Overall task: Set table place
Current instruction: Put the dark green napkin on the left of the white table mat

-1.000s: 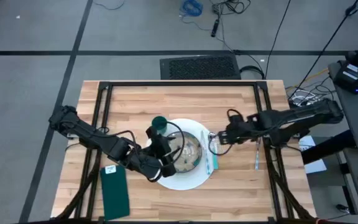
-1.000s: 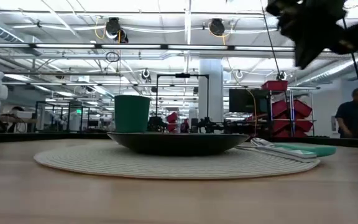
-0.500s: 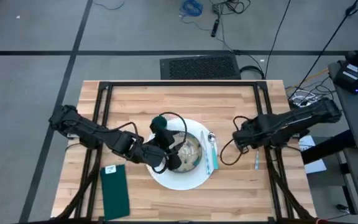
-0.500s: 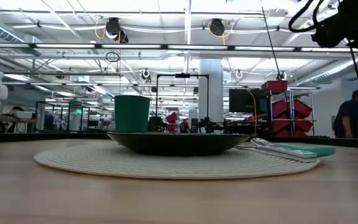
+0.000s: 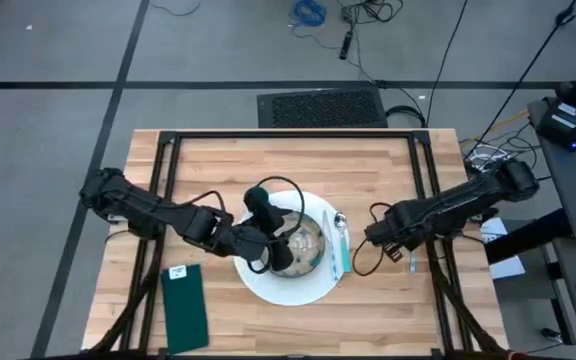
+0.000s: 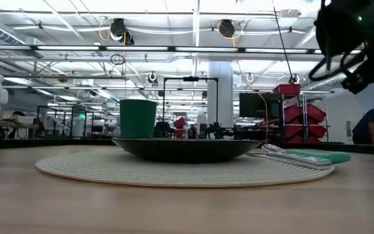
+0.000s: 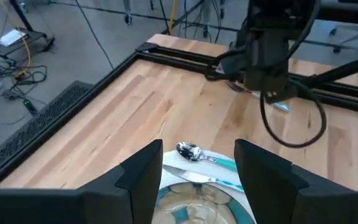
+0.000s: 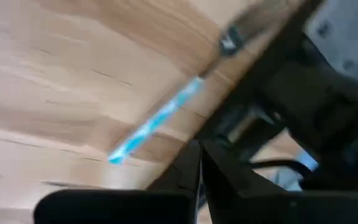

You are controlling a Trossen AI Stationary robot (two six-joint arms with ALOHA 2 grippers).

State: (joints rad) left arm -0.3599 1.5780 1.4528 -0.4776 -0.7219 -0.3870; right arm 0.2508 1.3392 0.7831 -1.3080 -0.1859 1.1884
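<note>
High view shows the wooden tabletop [image 5: 268, 160] with a round white placemat [image 5: 290, 290] near its middle, carrying a dark plate [image 5: 308, 250]; a green cup [image 5: 256, 197] stands at the mat's far-left edge, largely under the left arm. On the mat's right side lie a spoon [image 5: 342, 232] and a teal-handled knife [image 5: 333, 260], side by side just beside the plate. The left gripper [image 5: 280, 252] hovers over the plate; in the left wrist view its two dark fingers [image 7: 143, 171] stand apart with nothing between them, the spoon and knife visible past them. The right gripper [image 5: 380, 238] sits just right of the mat, above bare wood, near a teal-handled utensil [image 5: 413, 260] lying by the black frame rail; the right wrist view shows that utensil [image 8: 157, 119] on the wood ahead of the fingers [image 8: 182, 171], which are pressed together and empty. A dark green napkin [image 5: 186, 308] lies at the near-left corner. Low view has the cup [image 6: 137, 118] behind the plate [image 6: 186, 149] on the mat.
</note>
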